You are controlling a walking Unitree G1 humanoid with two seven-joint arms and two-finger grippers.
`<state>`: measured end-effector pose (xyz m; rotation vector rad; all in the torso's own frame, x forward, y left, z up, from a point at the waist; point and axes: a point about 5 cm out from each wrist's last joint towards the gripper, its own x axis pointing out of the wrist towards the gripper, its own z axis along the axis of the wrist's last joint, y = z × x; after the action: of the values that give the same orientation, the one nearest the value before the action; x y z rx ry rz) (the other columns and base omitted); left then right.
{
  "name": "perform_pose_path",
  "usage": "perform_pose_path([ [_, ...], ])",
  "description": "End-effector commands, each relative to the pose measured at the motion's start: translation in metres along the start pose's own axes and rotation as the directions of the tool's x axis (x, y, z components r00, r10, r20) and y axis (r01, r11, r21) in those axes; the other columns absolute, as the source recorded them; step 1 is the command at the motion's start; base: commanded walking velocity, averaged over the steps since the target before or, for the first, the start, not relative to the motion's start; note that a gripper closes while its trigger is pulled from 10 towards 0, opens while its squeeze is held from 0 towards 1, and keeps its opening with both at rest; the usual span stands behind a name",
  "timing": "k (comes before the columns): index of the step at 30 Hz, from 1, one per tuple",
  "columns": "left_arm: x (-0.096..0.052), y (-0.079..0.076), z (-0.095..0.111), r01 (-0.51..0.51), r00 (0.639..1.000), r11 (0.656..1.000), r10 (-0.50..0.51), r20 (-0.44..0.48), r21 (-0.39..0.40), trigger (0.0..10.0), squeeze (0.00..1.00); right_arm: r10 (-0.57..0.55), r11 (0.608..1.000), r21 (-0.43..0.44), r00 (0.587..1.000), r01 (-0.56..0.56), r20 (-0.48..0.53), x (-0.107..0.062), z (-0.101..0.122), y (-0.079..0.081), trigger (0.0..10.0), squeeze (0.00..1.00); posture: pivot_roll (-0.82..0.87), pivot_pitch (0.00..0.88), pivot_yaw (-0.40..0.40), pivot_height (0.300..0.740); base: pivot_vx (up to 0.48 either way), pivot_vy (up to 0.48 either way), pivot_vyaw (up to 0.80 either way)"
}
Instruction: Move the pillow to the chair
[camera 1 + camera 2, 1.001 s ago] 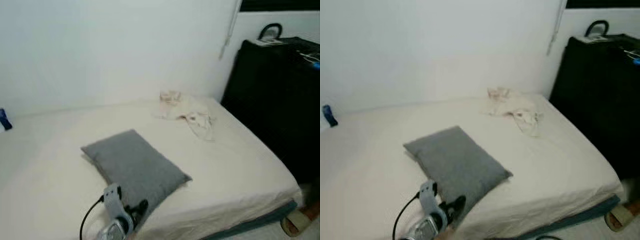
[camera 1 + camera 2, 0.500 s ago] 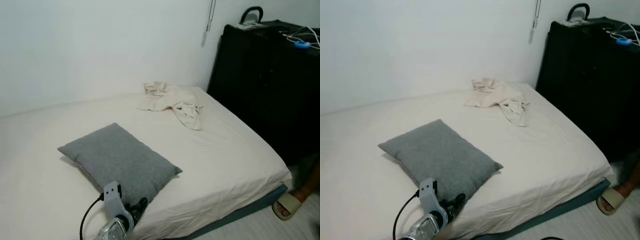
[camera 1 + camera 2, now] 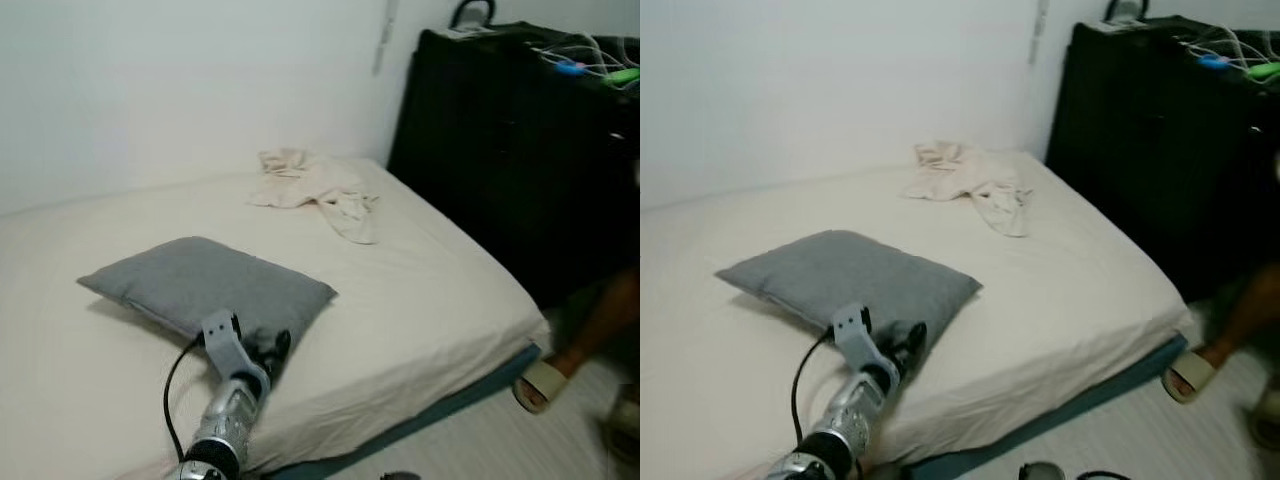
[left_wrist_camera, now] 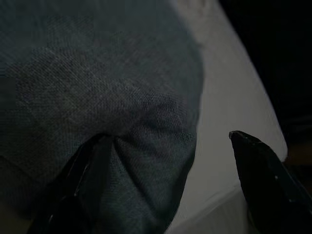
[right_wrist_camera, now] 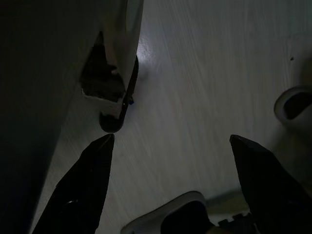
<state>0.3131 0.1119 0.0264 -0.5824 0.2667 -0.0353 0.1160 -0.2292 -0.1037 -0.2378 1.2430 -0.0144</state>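
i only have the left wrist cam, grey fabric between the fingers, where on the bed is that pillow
Observer: The grey pillow lies on the near part of the bed, and the left gripper is at its near edge.
Operator: anything else on the bed
Observer: A crumpled cream cloth lies at the far side near the wall, apart from the pillow.
Operator: what's to the right of the bed
Observer: A tall black cabinet stands there, and a person's foot in a sandal is on the floor beside the bed's corner.
Operator: and the right arm
Observer: The right gripper hangs open over the floor.
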Motion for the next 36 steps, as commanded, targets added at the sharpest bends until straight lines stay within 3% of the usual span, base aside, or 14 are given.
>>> perform_pose_path([
  [1, 0.004, 0.007, 0.025, -0.041, 0.994, 0.999, 0.038, 0.102, 0.024, 10.0, 0.00, 0.062, 0.998, -0.009, 0.998, -0.062, -0.009, 0.000, -0.002, 0.016, 10.0, 0.00, -0.01, 0.030, -0.014, 0.583, 0.000, 0.000, 0.00],
  [3, 0.004, 0.011, 0.030, -0.077, 0.989, 0.997, 0.072, 0.126, 0.033, 10.0, 0.00, 0.063, 0.998, -0.011, 0.998, -0.063, -0.008, 0.001, -0.002, 0.017, 10.0, 0.00, -0.01, 0.030, -0.014, 0.583, 0.000, 0.000, 0.00],
  [4, 0.002, 0.020, 0.037, -0.146, 0.978, 0.987, 0.133, 0.159, 0.073, 10.0, 0.00, 0.070, 0.997, -0.016, 0.998, -0.070, -0.009, 0.001, -0.002, 0.019, 10.0, 0.00, -0.01, 0.032, -0.015, 0.583, 0.000, 0.000, 0.00],
  [8, -0.001, 0.027, 0.038, -0.185, 0.971, 0.979, 0.169, 0.166, 0.089, 10.0, 0.00, 0.085, 0.996, -0.005, 0.996, -0.085, -0.003, 0.001, -0.001, 0.020, 10.0, 0.00, -0.01, 0.032, -0.017, 0.583, 0.000, 0.000, 0.00],
  [10, -0.002, 0.031, 0.034, -0.197, 0.973, 0.975, 0.181, 0.143, 0.103, 10.0, 0.00, -0.003, 0.994, -0.107, 1.000, 0.001, -0.016, 0.000, -0.002, 0.010, 10.0, 0.00, 0.00, 0.037, -0.018, 0.583, 0.000, 0.000, 0.00],
  [12, -0.004, 0.031, 0.029, -0.185, 0.978, 0.975, 0.170, 0.122, 0.121, 10.0, 0.00, -0.166, 0.973, -0.171, 0.984, 0.154, -0.063, -0.002, -0.009, -0.013, 10.0, 0.00, 0.00, 0.040, -0.015, 0.583, 0.000, 0.000, 0.00],
  [13, -0.004, 0.030, 0.027, -0.179, 0.979, 0.976, 0.165, 0.117, 0.126, 10.0, 0.00, -0.205, 0.968, -0.163, 0.976, 0.190, -0.080, -0.003, -0.012, -0.020, 10.0, 0.00, 0.00, 0.040, -0.015, 0.583, 0.000, 0.000, 0.00],
  [16, -0.004, 0.024, 0.018, -0.134, 0.990, 0.977, 0.125, 0.068, 0.166, 10.0, 0.00, -0.163, 0.986, -0.059, 0.977, 0.157, -0.134, -0.004, -0.017, -0.026, 10.0, 0.00, -0.01, 0.041, -0.011, 0.583, 0.000, 0.000, 0.00],
  [20, -0.005, 0.019, 0.008, -0.099, 0.995, 0.950, 0.100, 0.014, 0.295, 10.0, 0.00, -0.128, 0.991, -0.063, 0.961, 0.116, -0.246, -0.006, -0.030, -0.026, 10.0, 0.00, -0.01, 0.043, -0.012, 0.583, 0.000, 0.000, 0.00],
  [25, -0.005, 0.019, 0.008, -0.094, 0.995, 0.949, 0.097, 0.007, 0.300, 10.0, 0.00, -0.181, 0.984, -0.046, 0.956, 0.175, -0.233, -0.005, -0.022, -0.029, 10.0, 0.00, -0.01, 0.046, -0.012, 0.583, 0.000, 0.000, 0.00],
  [29, -0.004, 0.017, 0.008, -0.071, 0.997, 0.952, 0.076, -0.006, 0.297, 10.0, 0.00, -0.274, 0.957, -0.140, 0.951, 0.254, -0.143, -0.005, 0.003, -0.043, 10.0, 0.00, -0.01, 0.044, -0.011, 0.583, 0.000, 0.000, 0.00],
  [31, -0.004, 0.015, 0.007, -0.056, 0.998, 0.952, 0.063, -0.015, 0.301, 10.0, 0.00, -0.270, 0.961, -0.104, 0.952, 0.257, -0.146, -0.005, 0.006, -0.044, 10.0, 0.00, -0.01, 0.044, -0.012, 0.583, 0.000, 0.000, 0.00],
  [36, -0.003, 0.010, 0.003, -0.018, 0.999, 0.950, 0.032, -0.042, 0.312, 10.0, 0.00, -0.303, 0.921, -0.297, 0.943, 0.252, -0.139, -0.007, 0.008, -0.053, 10.0, 0.00, -0.01, 0.044, -0.007, 0.583, 0.000, 0.000, 0.00],
])
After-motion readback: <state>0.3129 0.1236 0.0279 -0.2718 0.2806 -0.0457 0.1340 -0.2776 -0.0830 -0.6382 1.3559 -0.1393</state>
